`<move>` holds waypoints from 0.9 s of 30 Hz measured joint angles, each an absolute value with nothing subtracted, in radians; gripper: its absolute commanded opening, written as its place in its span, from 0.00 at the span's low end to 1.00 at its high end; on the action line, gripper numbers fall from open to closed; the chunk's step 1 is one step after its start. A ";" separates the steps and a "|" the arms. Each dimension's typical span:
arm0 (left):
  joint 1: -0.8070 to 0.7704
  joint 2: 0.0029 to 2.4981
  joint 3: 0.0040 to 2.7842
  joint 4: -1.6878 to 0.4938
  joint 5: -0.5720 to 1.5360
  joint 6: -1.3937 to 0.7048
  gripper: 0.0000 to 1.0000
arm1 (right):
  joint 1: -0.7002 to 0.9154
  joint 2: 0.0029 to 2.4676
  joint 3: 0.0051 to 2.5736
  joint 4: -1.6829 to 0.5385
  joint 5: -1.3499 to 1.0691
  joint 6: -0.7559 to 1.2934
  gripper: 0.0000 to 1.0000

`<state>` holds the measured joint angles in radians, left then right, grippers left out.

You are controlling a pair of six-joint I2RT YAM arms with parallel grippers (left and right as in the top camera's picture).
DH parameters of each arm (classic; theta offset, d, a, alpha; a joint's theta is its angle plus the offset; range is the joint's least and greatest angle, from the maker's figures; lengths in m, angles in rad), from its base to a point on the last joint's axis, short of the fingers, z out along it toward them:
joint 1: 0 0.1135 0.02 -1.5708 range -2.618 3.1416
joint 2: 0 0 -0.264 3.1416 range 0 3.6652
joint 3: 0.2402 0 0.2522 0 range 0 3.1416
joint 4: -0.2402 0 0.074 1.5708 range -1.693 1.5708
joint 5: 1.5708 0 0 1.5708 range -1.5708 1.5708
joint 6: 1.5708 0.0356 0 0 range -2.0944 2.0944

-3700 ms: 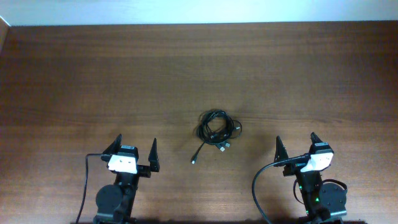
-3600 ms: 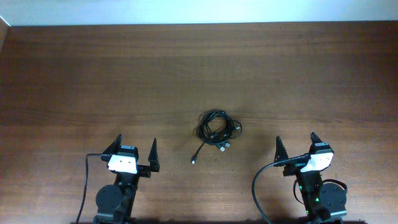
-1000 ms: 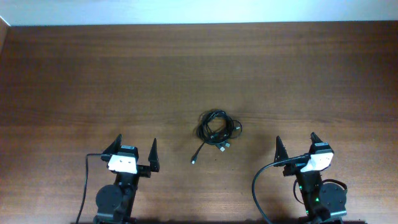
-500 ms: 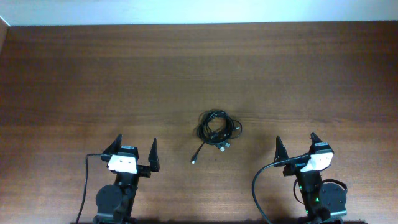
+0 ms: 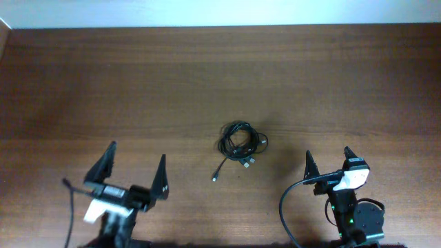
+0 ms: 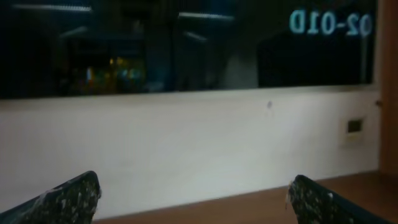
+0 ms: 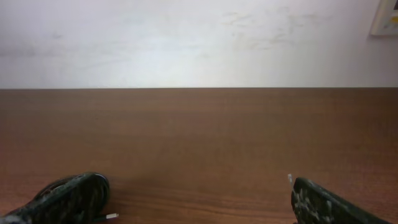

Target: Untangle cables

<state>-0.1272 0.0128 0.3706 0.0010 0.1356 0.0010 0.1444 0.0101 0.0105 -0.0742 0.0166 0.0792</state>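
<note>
- The tangle of thin black cables [image 5: 241, 140] lies just on the near side of the middle of the brown wooden table [image 5: 103, 83]. It is a tight coil with 1 loose tail [image 5: 218, 169] trailing toward the table's near edge and silver-tipped plugs [image 5: 248, 162] poking out beside it.
- The left gripper [image 5: 137, 150] hangs over the left part of the table's near edge, jaws spread wide and empty. Its wrist camera shows mostly white wall [image 6: 186, 149] and a dark window [image 6: 155, 43], so it looks pitched upward, with the coil out of its sight.
- The right gripper [image 5: 327, 151] sits at the right part of the table's near edge, jaws likewise apart and holding nothing.
- The step in hand appears to be the first approach. The left wrist should tip down until the coil shows between its fingertips [image 6: 68, 196].
- Aiming for the loose tail rather than the coil's centre seems wiser, with 1 arm pinning the bundle while the other draws the tail out.
- The cords lie flat on the table, so the pads must reach the surface. Hard pulls would probably tighten the knot.
</note>
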 measured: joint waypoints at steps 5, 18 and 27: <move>-0.127 0.022 0.669 -0.124 0.169 0.004 0.99 | 0.144 0.010 0.010 -0.075 0.017 0.079 0.98; -0.127 0.689 1.460 -0.924 0.184 0.005 0.99 | 0.144 0.010 0.010 -0.074 0.017 0.079 0.98; -0.127 0.799 1.470 -0.990 0.184 0.005 0.99 | 0.144 0.011 0.010 -0.074 0.017 0.079 0.98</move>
<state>-0.1272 0.7986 1.4704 -0.9901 0.1837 0.0048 0.1444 0.0113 0.0105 -0.0742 0.0166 0.0792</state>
